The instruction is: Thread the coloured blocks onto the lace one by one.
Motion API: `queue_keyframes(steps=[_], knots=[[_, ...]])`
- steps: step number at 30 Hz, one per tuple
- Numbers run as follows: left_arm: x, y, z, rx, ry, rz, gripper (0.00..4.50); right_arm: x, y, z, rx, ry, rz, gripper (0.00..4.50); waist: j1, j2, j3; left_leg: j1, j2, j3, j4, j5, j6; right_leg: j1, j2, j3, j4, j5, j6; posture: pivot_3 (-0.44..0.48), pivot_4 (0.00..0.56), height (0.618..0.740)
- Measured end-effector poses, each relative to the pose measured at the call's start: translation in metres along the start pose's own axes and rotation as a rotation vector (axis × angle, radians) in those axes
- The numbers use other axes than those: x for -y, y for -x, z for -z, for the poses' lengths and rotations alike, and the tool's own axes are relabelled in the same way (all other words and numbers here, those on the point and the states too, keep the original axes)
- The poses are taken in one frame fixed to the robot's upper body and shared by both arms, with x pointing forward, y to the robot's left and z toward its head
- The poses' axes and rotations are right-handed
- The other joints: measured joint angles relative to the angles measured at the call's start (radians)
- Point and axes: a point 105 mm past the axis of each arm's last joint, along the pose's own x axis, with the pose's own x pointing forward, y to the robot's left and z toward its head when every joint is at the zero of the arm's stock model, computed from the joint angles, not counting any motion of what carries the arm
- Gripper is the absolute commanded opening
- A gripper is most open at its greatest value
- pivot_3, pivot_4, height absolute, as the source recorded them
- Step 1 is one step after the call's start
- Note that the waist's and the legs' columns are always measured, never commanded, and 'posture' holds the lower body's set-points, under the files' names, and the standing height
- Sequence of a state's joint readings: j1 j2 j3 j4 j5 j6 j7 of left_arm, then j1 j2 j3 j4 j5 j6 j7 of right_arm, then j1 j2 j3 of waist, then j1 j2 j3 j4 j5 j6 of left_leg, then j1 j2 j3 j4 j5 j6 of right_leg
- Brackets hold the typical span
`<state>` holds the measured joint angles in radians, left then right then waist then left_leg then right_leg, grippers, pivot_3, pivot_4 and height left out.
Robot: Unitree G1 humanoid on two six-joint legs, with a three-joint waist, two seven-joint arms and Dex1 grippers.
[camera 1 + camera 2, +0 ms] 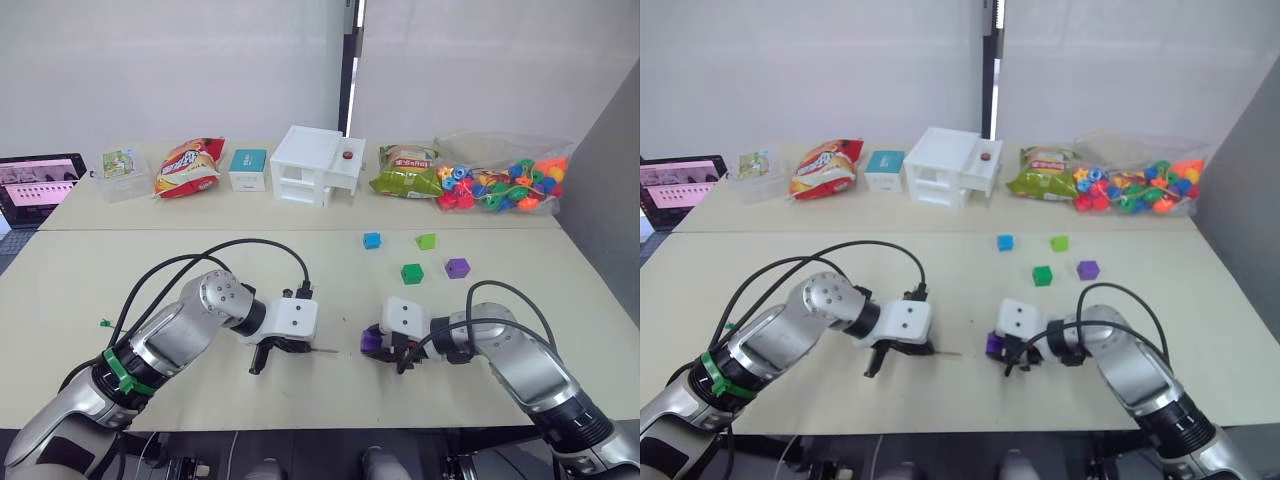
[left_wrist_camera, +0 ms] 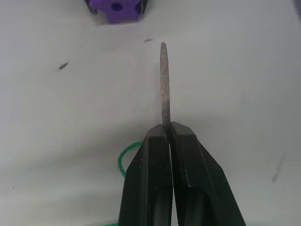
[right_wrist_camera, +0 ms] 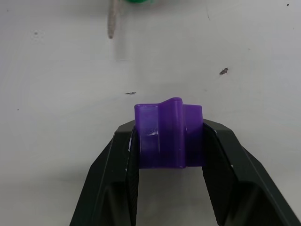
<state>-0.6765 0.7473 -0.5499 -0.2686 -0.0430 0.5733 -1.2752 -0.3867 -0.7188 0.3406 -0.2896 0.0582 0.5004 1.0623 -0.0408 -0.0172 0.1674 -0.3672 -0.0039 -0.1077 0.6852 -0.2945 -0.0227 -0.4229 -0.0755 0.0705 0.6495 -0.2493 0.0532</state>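
Note:
My left gripper [image 2: 168, 128] is shut on the lace, whose stiff dark tip [image 2: 163, 80] sticks straight out from the fingers just above the table. A loop of its green cord [image 2: 122, 159] trails beside the fingers. The tip points toward a purple block [image 1: 371, 341], which my right gripper [image 3: 168, 136] is shut on, low over the table a short way to the right. That held purple block [image 3: 160, 136] sits squarely between the black pads. Farther back on the table lie a blue block [image 1: 372, 240], a light green block [image 1: 427, 241], a dark green block [image 1: 412, 273] and a second purple block [image 1: 457, 267].
Along the table's back stand a clear bag of rounded beads [image 1: 500, 185], a green snack bag [image 1: 405, 170], a white box [image 1: 315, 165], a teal carton [image 1: 248, 168], a red snack bag [image 1: 188, 165], a clear tub [image 1: 122, 170] and a screen [image 1: 40, 185].

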Motion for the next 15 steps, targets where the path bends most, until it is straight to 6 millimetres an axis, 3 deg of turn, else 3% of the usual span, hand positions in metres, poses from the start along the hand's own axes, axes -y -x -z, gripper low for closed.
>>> queue_keyframes(steps=[15], knots=[[-0.002, -0.007, -0.009, -0.051, 0.101, 0.052, 0.0, -0.01, -0.007, -0.011, 0.001, 0.075, -0.084, 1.34, -0.002, 0.0, 0.0, 0.0, 0.0, 0.0, 0.0, 0.0, 0.0, 0.0, 0.0, 0.0, 0.0, 0.0, 0.0, 0.0, 0.15, 0.74]])
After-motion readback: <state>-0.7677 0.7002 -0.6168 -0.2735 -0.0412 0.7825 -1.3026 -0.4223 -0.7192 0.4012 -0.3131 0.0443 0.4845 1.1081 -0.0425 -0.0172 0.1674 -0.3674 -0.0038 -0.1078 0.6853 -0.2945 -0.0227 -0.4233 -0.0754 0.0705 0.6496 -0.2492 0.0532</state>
